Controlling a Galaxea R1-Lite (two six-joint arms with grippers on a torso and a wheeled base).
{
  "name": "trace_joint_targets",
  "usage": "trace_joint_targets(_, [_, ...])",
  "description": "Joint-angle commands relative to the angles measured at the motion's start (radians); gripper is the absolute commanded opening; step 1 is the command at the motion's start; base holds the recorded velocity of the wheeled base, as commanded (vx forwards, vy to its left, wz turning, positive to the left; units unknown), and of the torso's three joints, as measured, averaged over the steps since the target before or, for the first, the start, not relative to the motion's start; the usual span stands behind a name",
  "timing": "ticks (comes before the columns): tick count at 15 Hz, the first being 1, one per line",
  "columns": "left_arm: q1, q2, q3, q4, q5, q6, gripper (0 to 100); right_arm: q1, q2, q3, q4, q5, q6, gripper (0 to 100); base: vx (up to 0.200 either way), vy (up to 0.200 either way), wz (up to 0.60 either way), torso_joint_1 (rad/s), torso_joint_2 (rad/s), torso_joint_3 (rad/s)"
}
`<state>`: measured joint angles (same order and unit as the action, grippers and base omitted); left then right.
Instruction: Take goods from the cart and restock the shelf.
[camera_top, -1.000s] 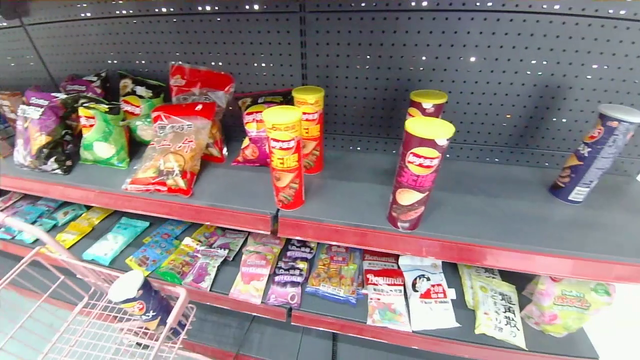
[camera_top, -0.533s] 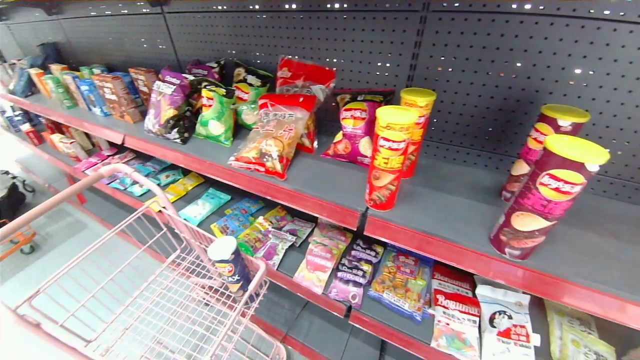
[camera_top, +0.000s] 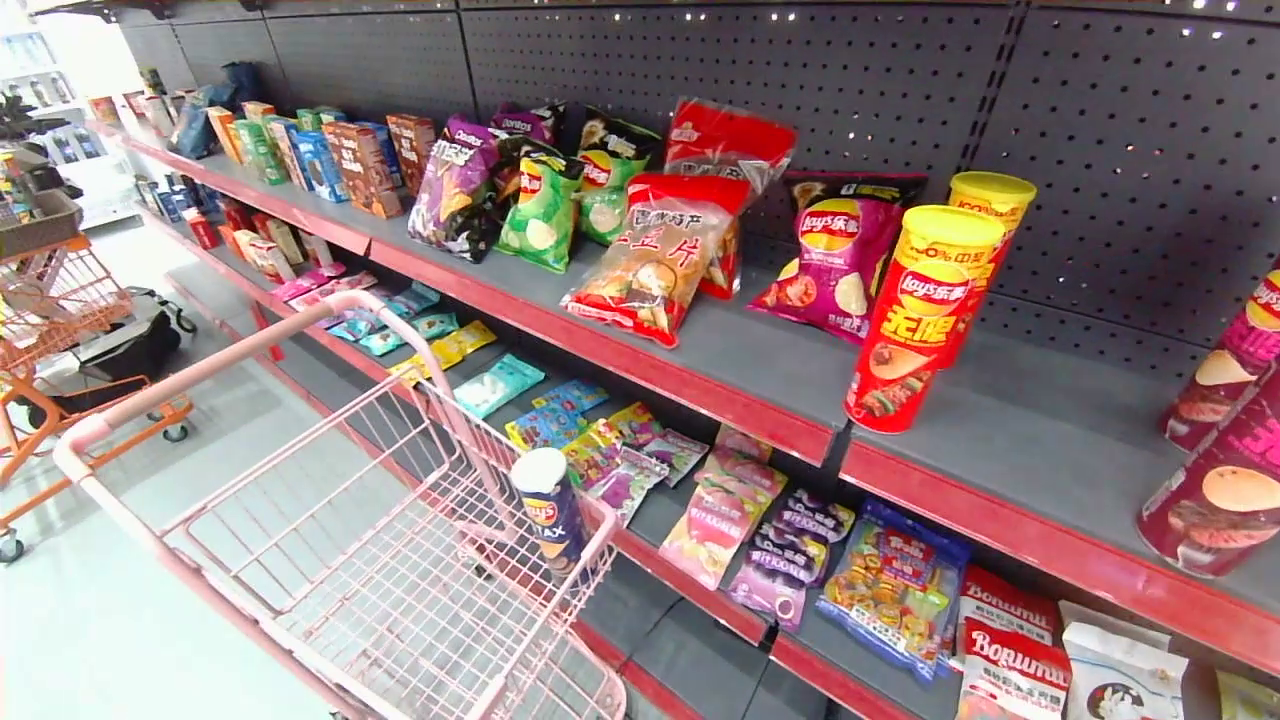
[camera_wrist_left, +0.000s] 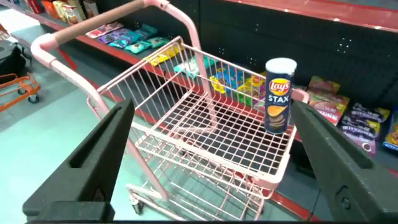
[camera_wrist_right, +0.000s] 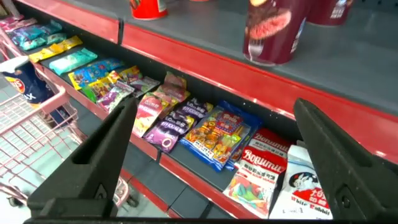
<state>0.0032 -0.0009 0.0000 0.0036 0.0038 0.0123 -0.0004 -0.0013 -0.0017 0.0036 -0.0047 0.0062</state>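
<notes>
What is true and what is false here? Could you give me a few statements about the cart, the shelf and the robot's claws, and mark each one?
1. A dark blue can stands upright in the pink cart. True.
2. The cart holds three cans. False: it holds only the one.
3. The left gripper is open and holds nothing. True.
4. The right gripper is shut on something. False: it is open and empty, in front of the lower shelf's snack packets.
5. The front red can lies on its side on the upper shelf. False: it stands upright.
</notes>
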Motion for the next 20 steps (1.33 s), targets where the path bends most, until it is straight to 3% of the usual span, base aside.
trace_joint_targets(1, [0.0,0.001,0.0,-0.001,0.001,0.0,100,0.0,0.001,0.0,-0.001,0.0,0.0,100,0.0,0.0,0.0,-0.139,0.37,0.207])
trace_joint_targets(18, [0.0,0.001,-0.002,-0.001,-0.004,0.005,100,0.0,0.001,0.0,-0.001,0.0,0.0,100,0.0,0.0,0.0,-0.166,0.48,0.309])
trace_joint_targets(20, [0.0,0.001,-0.002,-0.002,-0.062,0.009,100,0.0,0.001,0.0,-0.001,0.0,0.0,100,0.0,0.0,0.0,-0.056,0.2,0.146])
